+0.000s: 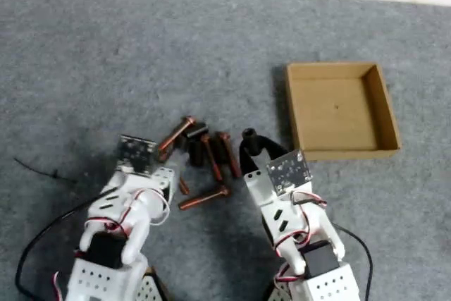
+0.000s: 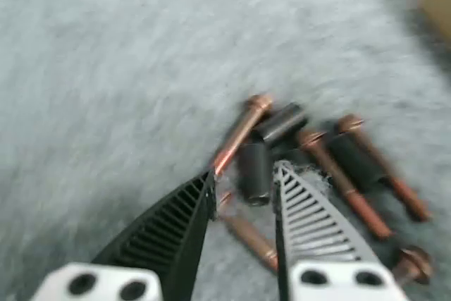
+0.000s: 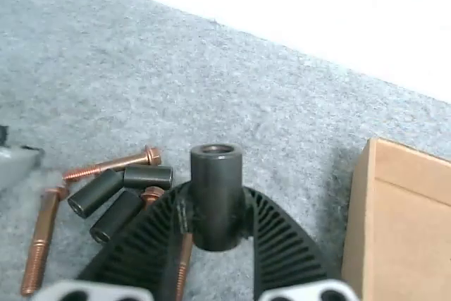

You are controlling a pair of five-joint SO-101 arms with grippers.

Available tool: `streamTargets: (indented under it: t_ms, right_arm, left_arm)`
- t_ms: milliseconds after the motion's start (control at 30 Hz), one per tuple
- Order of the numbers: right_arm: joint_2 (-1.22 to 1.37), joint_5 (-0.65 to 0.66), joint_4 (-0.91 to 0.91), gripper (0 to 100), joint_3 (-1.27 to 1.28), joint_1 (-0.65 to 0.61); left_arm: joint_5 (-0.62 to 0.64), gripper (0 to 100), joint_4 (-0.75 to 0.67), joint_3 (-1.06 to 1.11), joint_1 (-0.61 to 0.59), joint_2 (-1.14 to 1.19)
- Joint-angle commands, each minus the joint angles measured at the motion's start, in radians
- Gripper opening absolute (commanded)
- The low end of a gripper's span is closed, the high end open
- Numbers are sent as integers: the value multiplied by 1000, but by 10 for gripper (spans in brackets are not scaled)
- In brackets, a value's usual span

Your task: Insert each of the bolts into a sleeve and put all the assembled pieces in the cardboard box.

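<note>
1. Grey, felt-like table [image 1: 99, 61] carries everything. At the left, the left pincer [image 2: 245, 174] hangs with its jaws apart and nothing gripped, its tips right at the near edge of the heap.
2. Copper bolts and black sleeves lie jumbled between the two arms. One bolt [image 2: 239, 135] runs lengthwise away from the left pincer, with its threaded end almost at one fingertip and its head at the far end. A loose sleeve [image 2: 255, 170] lies just beyond the gap of the jaws. A stray bolt [image 1: 204, 197] lies apart from the heap, nearer the arms' bases, head toward the right arm.
3. Right of the heap, the right pincer [image 3: 215, 206] is clamped on a black sleeve [image 3: 215, 174], held upright with its open bore facing up.
4. The next move turns on that bore, as I judge it. The left arm is nearer the bolts, so it should take one by the shank and carry it rightward, turned until its long axis lines up with the upright bore.
5. Farthest right sits the cardboard box [image 1: 342, 152], well apart from the heap, with no assembled piece in it yet.
</note>
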Motion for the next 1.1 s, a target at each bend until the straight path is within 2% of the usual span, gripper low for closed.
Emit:
streamTargets:
  t_ms: [0, 100, 200, 367, 1067]
  right_arm:
    - [-24, -6, -19, 5, 65, 10]
    - [-24, -6, -19, 5, 67, 10]
    - [-24, -6, -19, 5, 67, 10]
    - [-24, -5, -19, 5, 67, 10]
    - [-24, -5, -19, 5, 93, 8]
  left_arm:
    - [8, 133, -17, 24, -4, -2]
    - [114, 133, -17, 19, -31, -2]
    - [130, 133, -6, -5, -33, 5]
    - [206, 133, 130, -102, -36, 7]
    - [210, 137, 190, -117, -28, 10]
